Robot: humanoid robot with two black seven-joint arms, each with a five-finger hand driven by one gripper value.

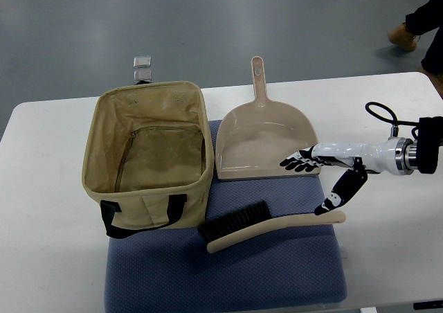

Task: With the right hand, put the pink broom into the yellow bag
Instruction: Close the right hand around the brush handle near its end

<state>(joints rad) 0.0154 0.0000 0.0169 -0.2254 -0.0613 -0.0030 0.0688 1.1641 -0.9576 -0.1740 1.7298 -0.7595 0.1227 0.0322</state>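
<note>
The broom [266, 226] is a hand brush with a pale pinkish-beige handle and black bristles, lying on the blue mat [228, 271] in front of the bag. The yellow bag [148, 154] stands open and empty at the left of the mat, black straps at its front. My right hand [320, 178] reaches in from the right, fingers spread and holding nothing. Its thumb tip hangs just above the end of the broom's handle, while the fingers point left over the dustpan's edge. No left hand shows.
A pink-beige dustpan [264, 141] lies behind the broom, handle pointing away. A small metal clip [142, 68] sits beyond the bag. The white table [41, 209] ends close behind it. A person's shoes [405, 34] stand on the floor at top right.
</note>
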